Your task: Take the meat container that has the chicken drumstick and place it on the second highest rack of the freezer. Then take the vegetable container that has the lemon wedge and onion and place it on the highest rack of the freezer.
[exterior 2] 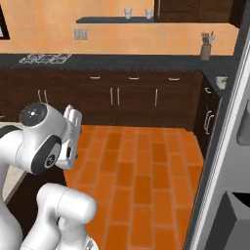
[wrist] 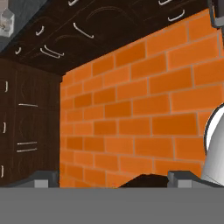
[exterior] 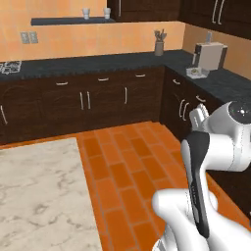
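Dark fingers (wrist: 113, 180) spread wide, seemingly empty, above orange brick floor (wrist: 144, 109), touching nothing

floor (exterior: 122, 166): matt orange brick tile
cupboards (exterior: 73, 100): dark wood, metal handles
counter (exterior: 88, 62): dark speckled stone
near island top (exterior: 39, 196): pale marble
freezer (exterior 2: 229, 146): smooth grey metal

A utensil holder (exterior: 159, 46) stands at the tabletop's (exterior: 98, 62) back corner; two glasses (exterior: 86, 13) sit on the wall shelf (exterior: 68, 21); orange tile floor (exterior: 127, 166) below.
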